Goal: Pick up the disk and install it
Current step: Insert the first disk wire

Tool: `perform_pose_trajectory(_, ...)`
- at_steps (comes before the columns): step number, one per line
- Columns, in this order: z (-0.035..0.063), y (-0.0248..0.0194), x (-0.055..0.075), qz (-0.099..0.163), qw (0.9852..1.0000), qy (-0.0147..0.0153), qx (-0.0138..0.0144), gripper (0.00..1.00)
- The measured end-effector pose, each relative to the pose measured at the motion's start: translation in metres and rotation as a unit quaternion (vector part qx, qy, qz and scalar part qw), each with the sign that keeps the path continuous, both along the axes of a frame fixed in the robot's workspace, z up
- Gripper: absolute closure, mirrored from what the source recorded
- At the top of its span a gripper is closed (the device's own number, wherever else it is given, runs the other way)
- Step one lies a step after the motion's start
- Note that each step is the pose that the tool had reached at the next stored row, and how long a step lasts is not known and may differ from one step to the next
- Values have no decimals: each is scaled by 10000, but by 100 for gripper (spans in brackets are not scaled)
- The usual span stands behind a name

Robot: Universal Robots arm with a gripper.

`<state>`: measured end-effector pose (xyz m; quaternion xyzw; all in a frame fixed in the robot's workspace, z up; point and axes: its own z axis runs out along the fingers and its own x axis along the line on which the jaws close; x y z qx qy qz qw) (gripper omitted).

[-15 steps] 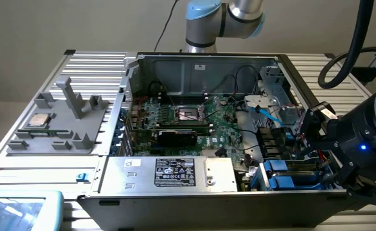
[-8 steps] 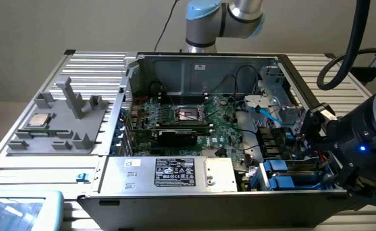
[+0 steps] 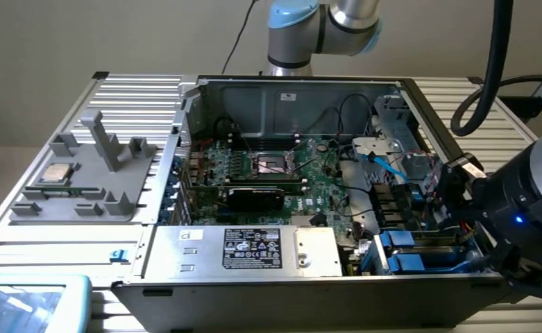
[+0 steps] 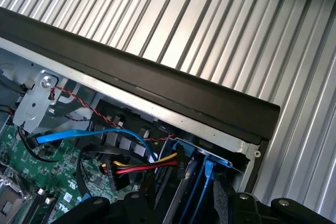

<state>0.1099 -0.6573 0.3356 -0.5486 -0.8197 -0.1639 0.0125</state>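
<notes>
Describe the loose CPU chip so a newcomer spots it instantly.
Find the open computer case; beside it, on the exterior view's left, lies a grey fixture tray with upright posts. The CPU chip rests flat on that tray: the only small, square, silver-metal piece among matte grey plastic.

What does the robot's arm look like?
The robot arm is made of shiny silver tubes joined by round pale-blue caps. A thick black hose runs to it. Its wrist end is chunky, dark grey and black, with a tiny glowing blue light.
</notes>
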Motion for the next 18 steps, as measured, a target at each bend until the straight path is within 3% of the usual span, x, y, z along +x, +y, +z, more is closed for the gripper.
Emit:
perform_pose_trajectory(2, -2, 0, 0, 0, 10000, -19, -34, 44)
perform_pose_trajectory(4, -6, -1, 0, 0, 10000, -25, -45, 44)
perform_pose_trajectory(9, -10, 3, 0, 0, 10000, -27, -45, 44)
perform_pose_trajectory(13, -14, 3, 0, 0, 10000, -27, -28, 44)
perform_pose_trajectory(15, -14, 3, -1, 0, 10000, -27, -28, 46)
perform_pose_trajectory(18, -14, 3, 0, 0, 10000, -27, -28, 60)
